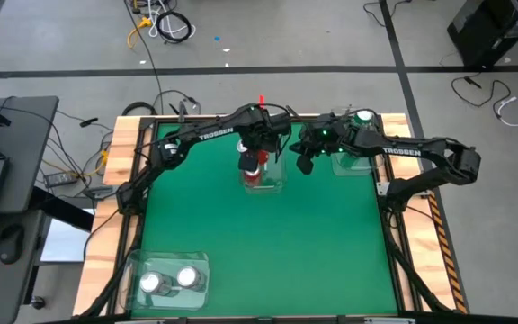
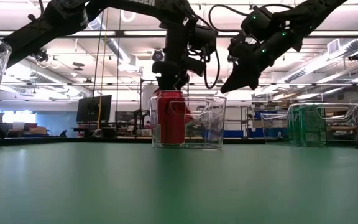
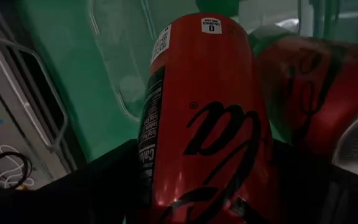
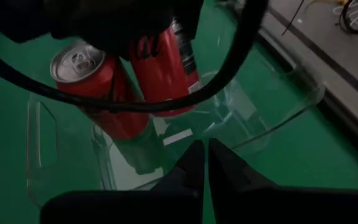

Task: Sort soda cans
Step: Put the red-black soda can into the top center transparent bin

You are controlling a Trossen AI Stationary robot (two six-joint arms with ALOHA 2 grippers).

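Green table [image 1: 268,243] in a workshop, clear bins near its far edge and near-left corner
Left gripper [image 1: 253,160] reaching down, releasing a red can [image 2: 171,116] inside the middle bin [image 2: 213,124]; right gripper [image 1: 306,165] hovering closed beside it

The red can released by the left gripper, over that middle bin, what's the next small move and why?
Probably finish opening the left gripper and lift straight up. The red can it released already sits inside the clear bin, beside the other red can, seemingly near the bin floor. The right gripper waits shut nearby.
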